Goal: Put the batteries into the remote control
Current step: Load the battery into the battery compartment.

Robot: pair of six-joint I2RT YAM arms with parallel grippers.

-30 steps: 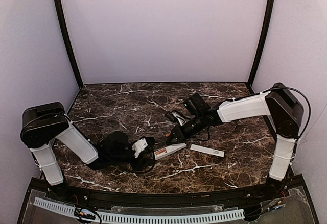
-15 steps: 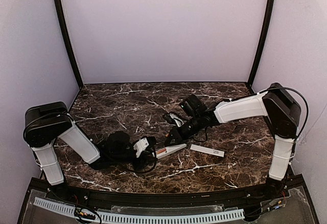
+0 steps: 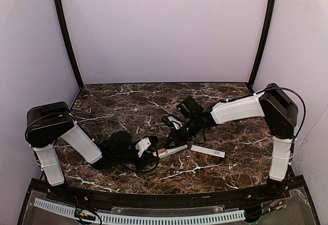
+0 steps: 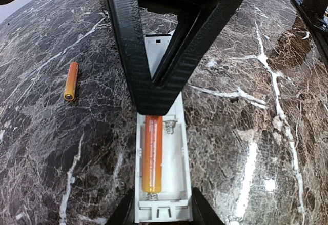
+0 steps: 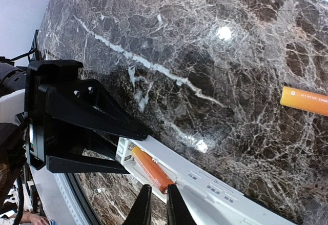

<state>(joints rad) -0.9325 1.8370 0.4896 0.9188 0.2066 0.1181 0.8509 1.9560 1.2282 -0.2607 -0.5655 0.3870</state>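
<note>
The white remote control [image 4: 174,174] lies on the marble with its recess open upward. My left gripper [image 4: 163,216] is shut on its near end, a finger on each side. One orange battery [image 4: 152,153] lies in the left slot; the right slot shows only its spring. My right gripper [image 5: 156,204] is shut, and its fingertips [image 4: 154,94] rest on the far end of that battery [image 5: 151,169]. The second battery [image 4: 70,80] lies loose on the table to the left, and it also shows in the right wrist view [image 5: 305,100]. In the top view the grippers meet over the remote [image 3: 173,150].
The thin white cover strip [image 3: 207,151] lies on the marble just right of the remote. Black cables loop under the left wrist [image 3: 146,166]. The right arm [image 3: 236,109] stretches across the middle of the table.
My right gripper has moved a little left and down along the remote onto the battery's end. My left gripper has crept right, still holding the remote.
</note>
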